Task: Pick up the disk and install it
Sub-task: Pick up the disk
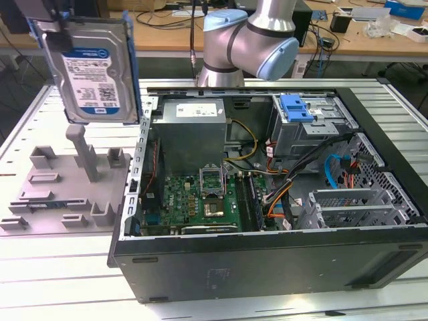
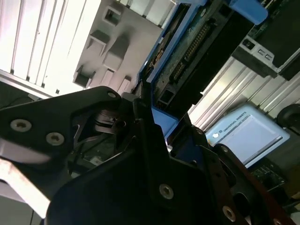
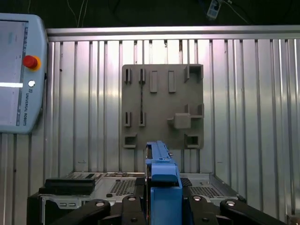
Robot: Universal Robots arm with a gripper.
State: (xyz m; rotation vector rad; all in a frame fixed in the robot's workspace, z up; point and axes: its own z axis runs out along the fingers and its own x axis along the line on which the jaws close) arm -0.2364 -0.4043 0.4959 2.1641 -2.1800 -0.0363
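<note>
Disk (image 1: 93,67) logged clear of the desk (image 1: 53,267), hanging upright and slightly tilted at the exterior view's upper left. The body is silver-grey, with the white-and-blue label facing that camera and a blue plastic bracket (image 1: 134,67) along its edges. I place it above the grey fixture plate (image 1: 40,194), just outside the open computer case (image 1: 267,261). In the first wrist view I see it edge-on, bracket toward the camera. In the second wrist view its circuit-board face and connector row show.

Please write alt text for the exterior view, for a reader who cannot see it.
The gripper holds the disk upright in the air at the exterior view's left, above a grey fixture plate. Beside it on the ribbed metal table lies an open computer case, with the arm behind it.
</note>
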